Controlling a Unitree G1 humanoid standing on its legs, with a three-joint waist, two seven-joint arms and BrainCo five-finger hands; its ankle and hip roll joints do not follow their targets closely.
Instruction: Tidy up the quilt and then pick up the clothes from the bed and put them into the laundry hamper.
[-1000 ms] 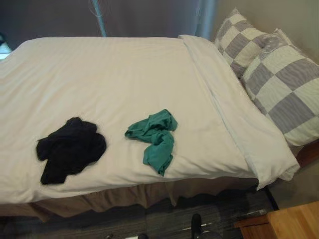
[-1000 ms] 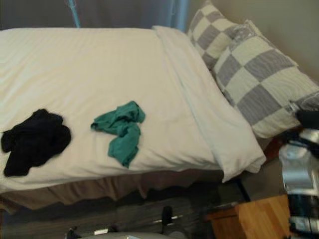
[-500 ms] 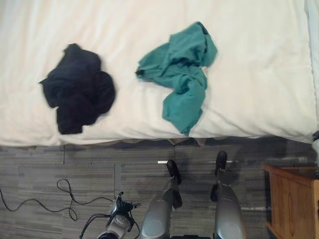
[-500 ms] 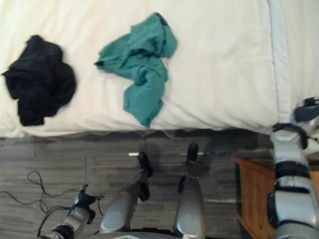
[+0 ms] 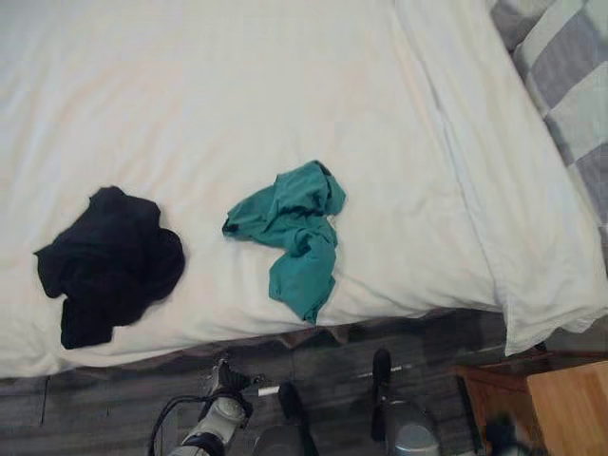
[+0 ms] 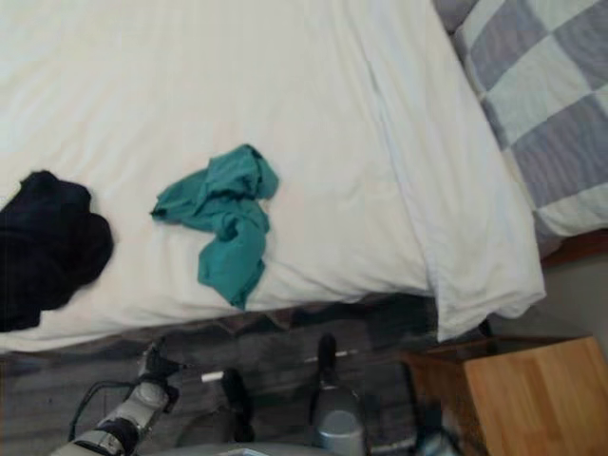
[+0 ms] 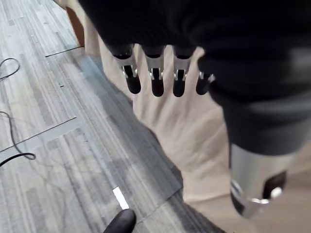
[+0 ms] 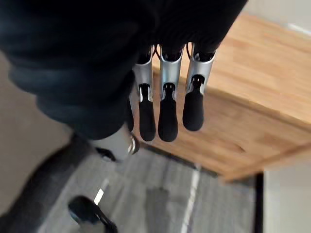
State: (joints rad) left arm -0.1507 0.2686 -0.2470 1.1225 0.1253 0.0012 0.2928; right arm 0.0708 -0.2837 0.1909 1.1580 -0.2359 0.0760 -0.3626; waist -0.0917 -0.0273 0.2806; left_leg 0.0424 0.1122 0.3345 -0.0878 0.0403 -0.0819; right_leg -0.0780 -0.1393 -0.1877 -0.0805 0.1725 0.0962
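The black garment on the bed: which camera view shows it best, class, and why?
The left eye view: the whole black garment lies crumpled on the white quilt. The right eye view cuts it off at the picture's edge. The wrist views look past each hand at floor and furniture instead.

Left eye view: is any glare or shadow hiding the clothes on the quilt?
Left eye view: the white quilt is evenly lit, without glare; the teal garment and the black garment stand out clearly, though the black one's folds are lost in its darkness. Right eye view: the same, with the floor by the bed in shade.
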